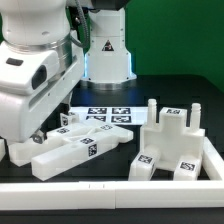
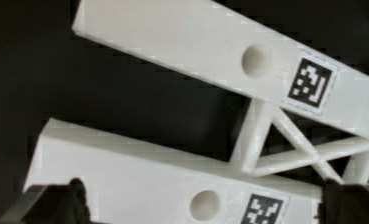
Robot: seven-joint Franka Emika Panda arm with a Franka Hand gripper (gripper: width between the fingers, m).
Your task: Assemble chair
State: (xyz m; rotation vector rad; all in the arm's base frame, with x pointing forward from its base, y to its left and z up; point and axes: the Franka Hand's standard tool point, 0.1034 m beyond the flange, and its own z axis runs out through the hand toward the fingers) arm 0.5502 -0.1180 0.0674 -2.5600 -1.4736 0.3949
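The black table [image 1: 175,90] bore long chunky white plastic bars [image 1: 70,152] at the exterior view's left and a blocky white pegged piece [image 1: 175,140] at its right — the thin white marker board [image 1: 100,115] lay behind them, a long plain white rail [image 1: 110,190] in front.

On the black table [image 1: 115,165], the long white plastic bars [image 1: 70,150] are laid toward the exterior view's left. The chunky white plastic blocks with upright pegs [image 1: 175,140] are set toward its right, and both groups lie just behind the long plain white border rail [image 1: 110,188]. The thin flat white marker board [image 1: 105,113] is placed behind them, between the two groups.
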